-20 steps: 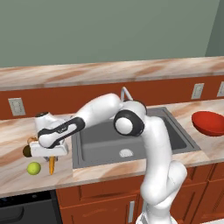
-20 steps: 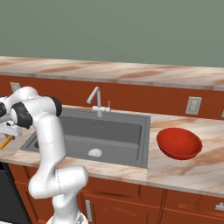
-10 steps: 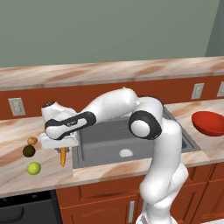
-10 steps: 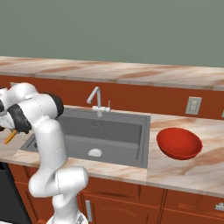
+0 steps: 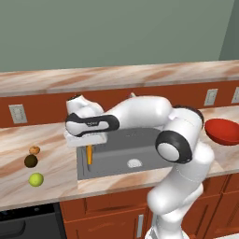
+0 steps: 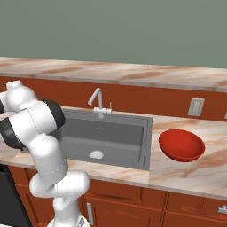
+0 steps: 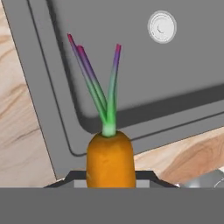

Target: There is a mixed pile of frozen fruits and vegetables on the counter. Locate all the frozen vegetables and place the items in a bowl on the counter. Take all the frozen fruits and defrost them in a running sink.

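My gripper (image 5: 89,144) is shut on the orange carrot (image 5: 89,155), which is held roughly level over the left edge of the dark grey sink (image 5: 140,142). In the hand view the carrot (image 7: 109,158) sits between the jaws of the gripper (image 7: 109,177), its green top pointing toward the basin and its pale drain (image 7: 162,27). On the counter (image 5: 51,140) to the left lie a small orange ball (image 5: 34,150), a dark brown ball (image 5: 31,161) and a yellow-green ball (image 5: 36,179). The red bowl (image 5: 223,131) (image 6: 181,145) stands right of the sink (image 6: 115,133).
A silver gooseneck faucet (image 6: 98,100) rises behind the basin. Wall outlets (image 5: 17,113) (image 6: 195,107) sit on the reddish backsplash. A dark appliance (image 5: 28,224) lies below the counter at the left front.
The arm has lifted the carrot off the counter beside the balls and swung it to the right, over the sink's left edge. The three balls have stayed put.
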